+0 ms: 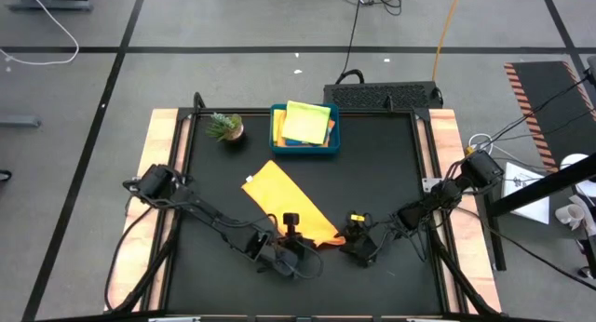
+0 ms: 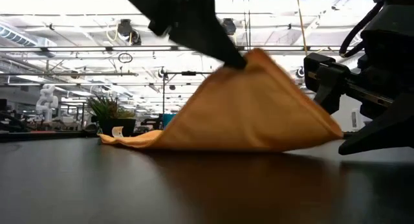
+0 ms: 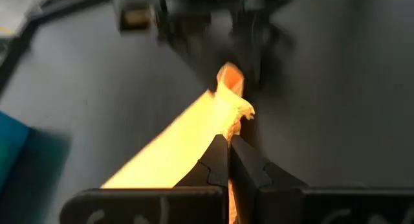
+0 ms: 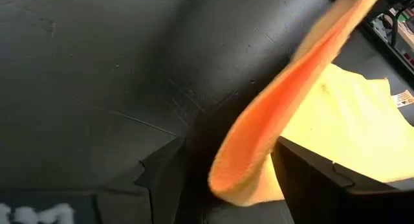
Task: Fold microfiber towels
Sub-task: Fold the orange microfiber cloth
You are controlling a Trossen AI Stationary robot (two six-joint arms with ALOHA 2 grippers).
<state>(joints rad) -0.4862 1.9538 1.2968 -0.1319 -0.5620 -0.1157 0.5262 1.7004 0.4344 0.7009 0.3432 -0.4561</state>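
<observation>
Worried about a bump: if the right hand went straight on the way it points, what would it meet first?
Most likely the orange towel, whose lifted edge hangs between the open right hand's fingers; depth is unclear. Beyond lies the black table.

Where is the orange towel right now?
In the high view the orange towel lies mid-table, below the teal tray; the left gripper, shut, lifts its near corner beside the open right gripper.

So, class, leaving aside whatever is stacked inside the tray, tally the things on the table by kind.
Orange towel: 1
Teal tray: 1
Potted plant: 1
Total: 3
</observation>
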